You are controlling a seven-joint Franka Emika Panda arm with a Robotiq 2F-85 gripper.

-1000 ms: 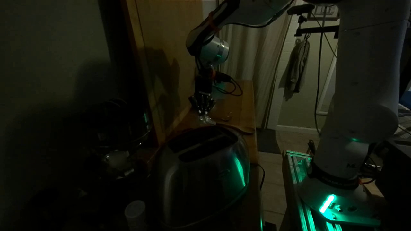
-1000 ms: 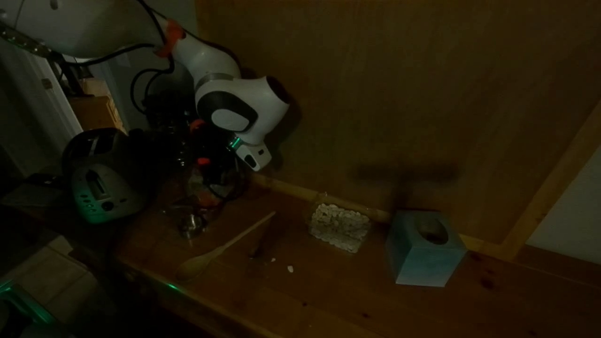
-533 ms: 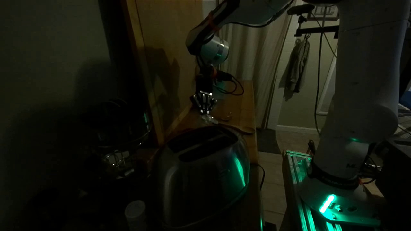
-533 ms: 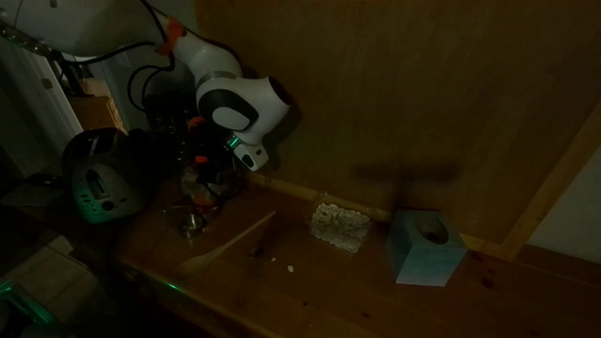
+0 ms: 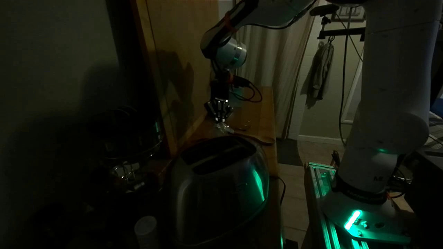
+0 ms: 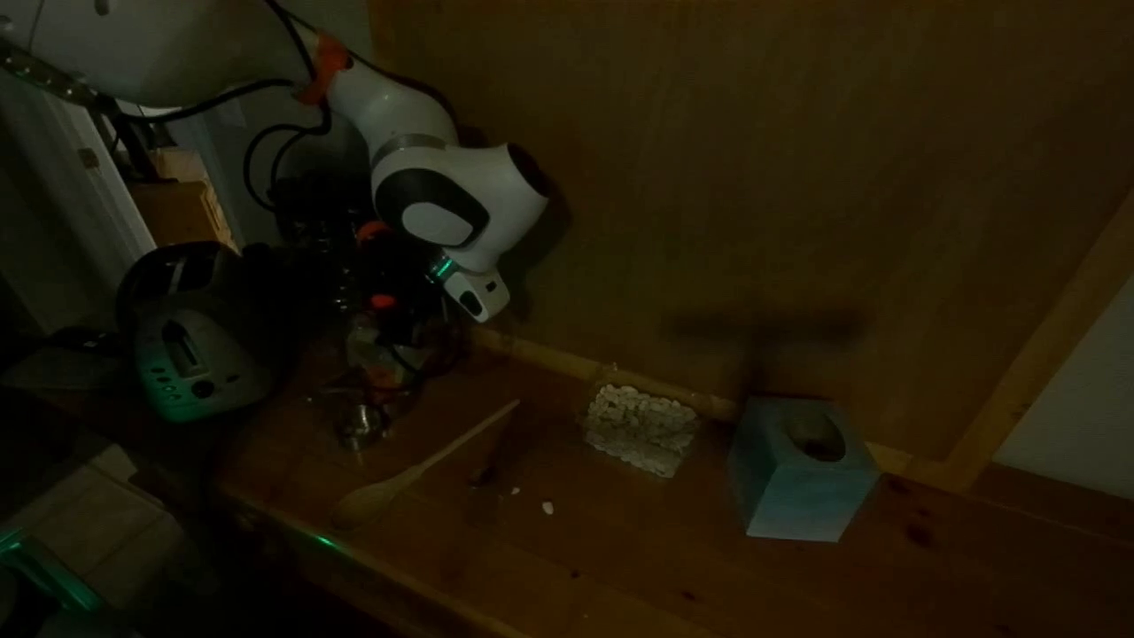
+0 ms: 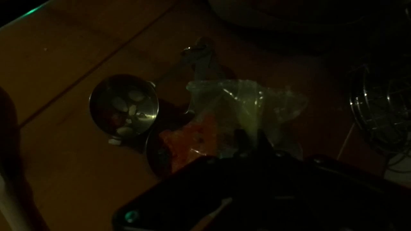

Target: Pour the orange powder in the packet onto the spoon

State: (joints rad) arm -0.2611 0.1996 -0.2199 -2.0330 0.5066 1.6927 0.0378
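My gripper is shut on a clear plastic packet, low over the wooden table. Orange powder bunches in the packet's left part in the wrist view, above a dark metal bowl that it partly covers. Left of that sits a metal measuring spoon with several pale bits inside. A wooden spoon lies on the table too, nearer the edge. In an exterior view the gripper points down, the crinkled packet under its tips. Darkness hides whether any powder has left the packet.
A steel toaster stands close by the gripper. A wire thing is at the right in the wrist view. A tub of white pieces and a blue tissue box stand along the wooden panel.
The gripper and the packet have shifted slightly to one side and partly back over the last second. The grip has stayed shut, and the things on the table have kept their places.
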